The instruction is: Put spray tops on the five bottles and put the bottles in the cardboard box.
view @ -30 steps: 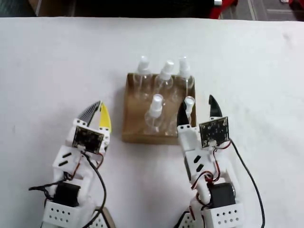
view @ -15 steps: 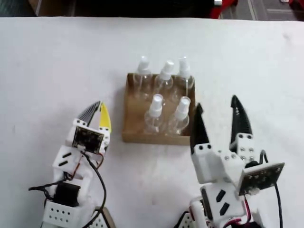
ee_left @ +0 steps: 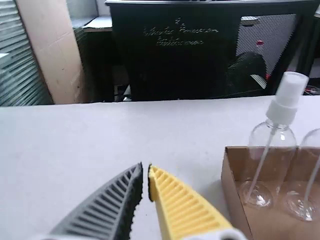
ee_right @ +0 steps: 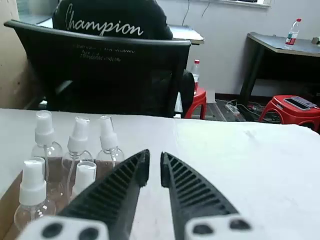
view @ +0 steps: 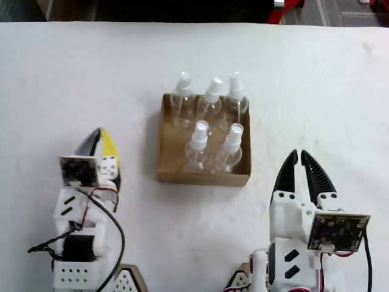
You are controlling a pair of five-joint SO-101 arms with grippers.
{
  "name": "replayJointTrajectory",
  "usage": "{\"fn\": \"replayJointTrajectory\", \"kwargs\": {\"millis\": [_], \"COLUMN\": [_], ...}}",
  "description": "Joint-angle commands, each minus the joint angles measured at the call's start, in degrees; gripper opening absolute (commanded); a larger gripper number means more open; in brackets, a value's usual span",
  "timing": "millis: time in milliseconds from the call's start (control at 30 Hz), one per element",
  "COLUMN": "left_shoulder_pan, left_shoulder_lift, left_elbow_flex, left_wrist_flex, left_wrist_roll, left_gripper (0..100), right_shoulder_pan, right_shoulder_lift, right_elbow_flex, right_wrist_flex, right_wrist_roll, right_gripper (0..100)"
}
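Five spray-topped clear plastic bottles (view: 209, 106) sit in the brown cardboard box (view: 203, 178); left pincer (view: 99, 131) and right pincer (view: 299, 153) are narrow and empty, so likely done, just park.

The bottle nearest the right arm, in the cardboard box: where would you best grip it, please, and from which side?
Probably the white spray top, from above: the bottle stands upright, the cardboard box wall and a neighbouring bottle hem in its body, and the top stands clear.

Pincer (ee_left: 145, 172): one side grey, one yellow, tips drawn nearly together, held over the white surface (ee_left: 100, 130). Cardboard box (ee_left: 231, 185) is seen near it. A clear bottle (ee_left: 272, 145) with white spray top is stood upright inside. What is probably a second bottle (ee_left: 312, 145) is cut off at the edge.
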Motion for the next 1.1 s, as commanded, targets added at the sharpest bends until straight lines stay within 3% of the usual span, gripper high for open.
{"fn": "replayJointTrajectory", "kwargs": {"millis": [0, 133, 467, 933, 1067], "left_shoulder_pan": [-2.86, -3.03, -3.30, -2.68, 1.36], "left_shoulder_lift": [-1.19, -1.19, -1.19, -1.19, -1.19], "left_elbow_flex": [-3.43, -3.43, -3.60, -3.52, -3.52], "left_wrist_flex": [0.18, 0.18, 0.18, -0.26, -0.26], "left_wrist_roll": [3.60, 3.60, 3.60, 0.09, -0.18], "left_gripper": [2, 2, 2, 2, 2], "right_shoulder_pan": [1.01, 6.11, 20.18, 21.05, 20.88], "right_shoulder_lift": [-0.40, -0.40, -0.40, -0.40, -0.31], "right_elbow_flex": [-0.70, 5.45, 30.86, 47.82, 47.82], "right_wrist_flex": [0.31, -2.68, -21.76, -31.43, -31.25], "right_wrist_roll": [2.46, 2.37, 2.37, 2.37, 2.37], "right_gripper": [1.6, 1.6, 1.6, 1.6, 1.8]}}
